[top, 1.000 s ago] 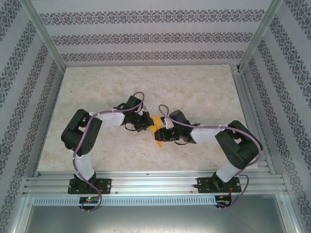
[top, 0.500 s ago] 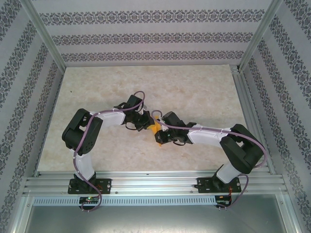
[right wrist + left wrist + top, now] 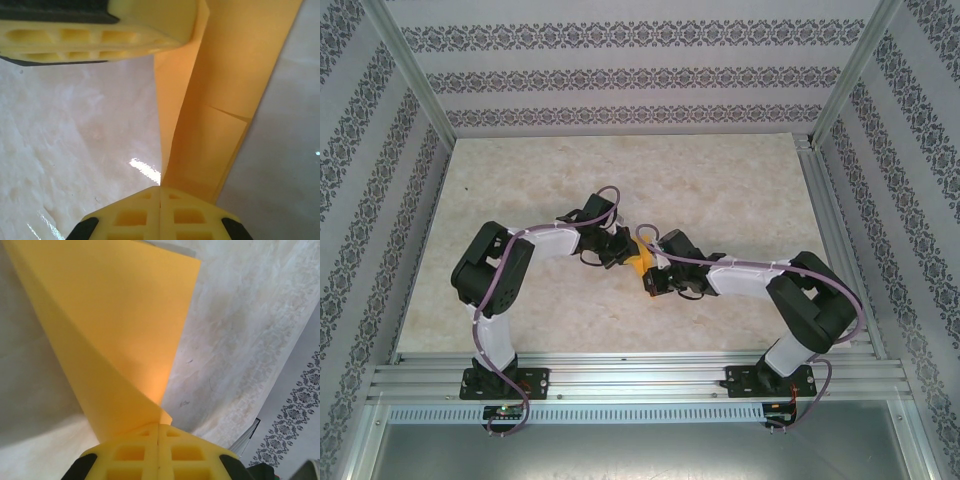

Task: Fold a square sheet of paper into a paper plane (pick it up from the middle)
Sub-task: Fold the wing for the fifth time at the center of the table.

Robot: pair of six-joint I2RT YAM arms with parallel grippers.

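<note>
Clenching the folded paper sheet (image 3: pixel 638 263) mid-frame, the left gripper (image 3: pixel 158 426) and right gripper (image 3: pixel 160 189) hold it between them. Diverging pulls could tear or crumple it.

Left arm (image 3: pixel 545 241) and right arm (image 3: pixel 740 277) angled inward — wrists almost touching, both jaws closed tight.

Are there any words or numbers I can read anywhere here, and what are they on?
None can be read.
The orange paper is blank.
The walls carry only a flowery pattern, no letters.
Any marks on the arm bases are too small to tell.
</note>
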